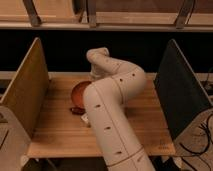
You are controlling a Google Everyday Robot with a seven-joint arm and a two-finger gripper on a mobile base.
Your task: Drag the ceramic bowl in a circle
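Fingers sit hidden behind the arm at 3 o'clock of the bowl, squeezed shut, probably pinching its rim for dragging

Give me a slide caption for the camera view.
Robot arm reaches over a wooden table to the ceramic bowl, its shut gripper hidden behind the arm.

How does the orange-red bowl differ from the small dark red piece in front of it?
Size: the round orange-red ceramic bowl is far wider than the small dark red piece. Colour: the bowl is brighter; the piece darker. Cover: the white robot arm hides the bowl's right side and the shut pincer there; the piece mostly shows. Both rest on the wooden table, left of the arm.
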